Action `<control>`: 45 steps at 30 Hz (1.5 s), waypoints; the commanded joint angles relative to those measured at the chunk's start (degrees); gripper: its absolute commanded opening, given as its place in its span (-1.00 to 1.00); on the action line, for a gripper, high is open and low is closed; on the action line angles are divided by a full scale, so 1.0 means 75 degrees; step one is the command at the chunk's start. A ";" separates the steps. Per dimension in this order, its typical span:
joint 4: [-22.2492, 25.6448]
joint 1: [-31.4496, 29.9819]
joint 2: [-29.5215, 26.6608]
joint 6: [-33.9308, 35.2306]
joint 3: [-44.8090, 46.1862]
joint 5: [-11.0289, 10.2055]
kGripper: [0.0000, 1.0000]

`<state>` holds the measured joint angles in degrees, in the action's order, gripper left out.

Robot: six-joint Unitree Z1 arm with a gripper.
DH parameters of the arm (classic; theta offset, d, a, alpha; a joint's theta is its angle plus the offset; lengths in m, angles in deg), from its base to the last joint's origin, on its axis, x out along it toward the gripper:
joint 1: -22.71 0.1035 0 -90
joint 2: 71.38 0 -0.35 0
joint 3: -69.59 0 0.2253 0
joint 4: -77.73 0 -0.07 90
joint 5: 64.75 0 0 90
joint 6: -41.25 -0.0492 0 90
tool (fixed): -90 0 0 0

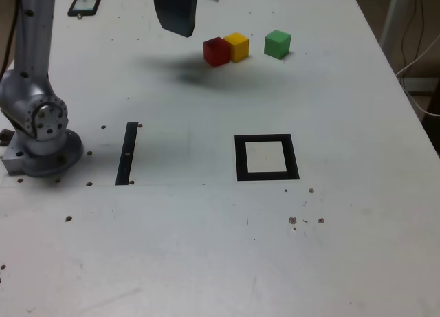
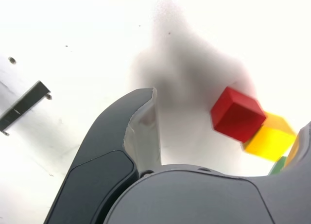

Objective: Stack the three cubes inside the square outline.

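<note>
**Reaching for the first cube; nothing stacked yet**

In the exterior view the three cubes sit in a loose row in the upper middle of the frame: the red cube [image 1: 216, 51] and the yellow cube [image 1: 238, 46] touching or very nearly so, the green cube [image 1: 278, 44] a little apart toward the upper right. The square outline [image 1: 267, 157] lies in the centre of the frame, lower down and well apart from them, its white middle bare. So no cube has been placed; the step in hand looks like the approach for the first pick.

The tool [image 1: 177, 14] hangs above the desk [image 1: 206, 262] at the top of that frame, just left of the red cube, casting a shadow beside it. In the wrist view the tool [image 2: 228, 131] is spread wide and holds nothing, one finger [image 2: 141, 131] plainly seen and the other only at the frame's right edge, with the red cube [image 2: 238, 114] lying between them farther off and the yellow cube [image 2: 270, 137] behind it.

The next move probably calls for lowering over the red cube, the nearest one. Since the yellow neighbour sits tight against it, the fingers would need to straddle the red cube's free faces, so the neighbour is not nudged or pinched along with it.
</note>
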<state>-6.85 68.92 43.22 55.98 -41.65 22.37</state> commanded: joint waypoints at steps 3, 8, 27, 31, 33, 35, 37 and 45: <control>0.0015 0.0225 0.0278 0.0374 -0.0166 0.0259 0.99; 0.0047 0.0417 0.0535 0.0757 -0.0175 0.0532 0.99; -0.2400 -0.0449 0.0310 0.2435 0.1702 0.0691 1.00; -0.2331 -0.0425 0.0378 0.2631 0.1506 0.0567 1.00; -0.2307 -0.0362 0.0428 0.2687 0.1467 0.0495 1.00; -0.2300 -0.0290 0.0497 0.2711 0.1446 0.0465 1.00; -0.2300 -0.0240 0.0593 0.2715 0.1387 0.0468 1.00; -0.2321 -0.0164 0.0972 0.2724 0.1042 0.0446 1.00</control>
<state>-24.20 67.51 49.86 76.32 -33.34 25.78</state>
